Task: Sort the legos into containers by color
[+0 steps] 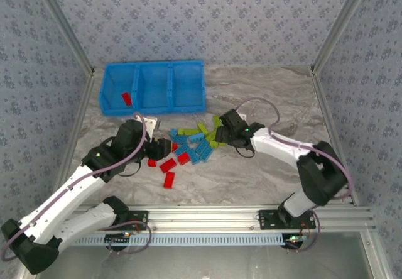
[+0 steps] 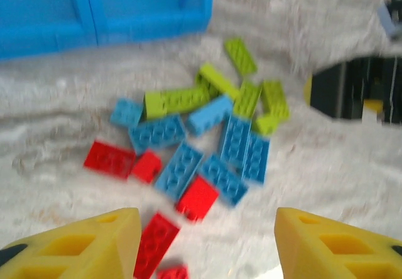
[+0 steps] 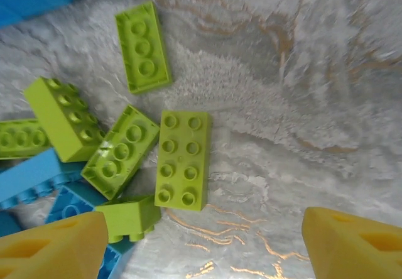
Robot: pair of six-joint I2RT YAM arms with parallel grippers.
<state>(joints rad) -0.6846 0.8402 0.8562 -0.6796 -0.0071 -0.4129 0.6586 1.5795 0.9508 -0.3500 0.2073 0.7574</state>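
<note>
At the left end effector (image 2: 207, 247): yellow fingers (image 2: 81, 244) were spread wide, gripping nothing. It hung high over the near-left edge of the legos (image 1: 190, 146). On the left wrist camera, a long red brick (image 2: 156, 244) lay on the counter (image 1: 270, 103) just inside the left finger. A square red brick (image 2: 198, 197) sat beyond it, touching a blue brick (image 2: 223, 178).

At the right end effector (image 3: 201, 241): fingers (image 3: 352, 241) were also spread, nothing pinched. Bare counter showed between them. A 2x4 green brick (image 3: 180, 159) lay flat, studs up, just ahead and left of centre. A small green brick (image 3: 129, 219) sat tipped beside the left finger. More greens fanned out to the left, one flat green brick (image 3: 142, 46) apart from them further ahead.

From the top camera, the left end effector (image 1: 160, 148) and right end effector (image 1: 223, 131) flanked the pile. Reds were nearest the left arm, blues in the middle, greens toward the right arm. Two reds lay loose on the near side, well apart from the bins.

Behind the pile, the containers (image 1: 152, 109) stood near the back wall as one blue three-bin tray. A single red lego (image 1: 126, 98) lay tilted in the left compartment. The middle and right compartments showed plain blue floor.
</note>
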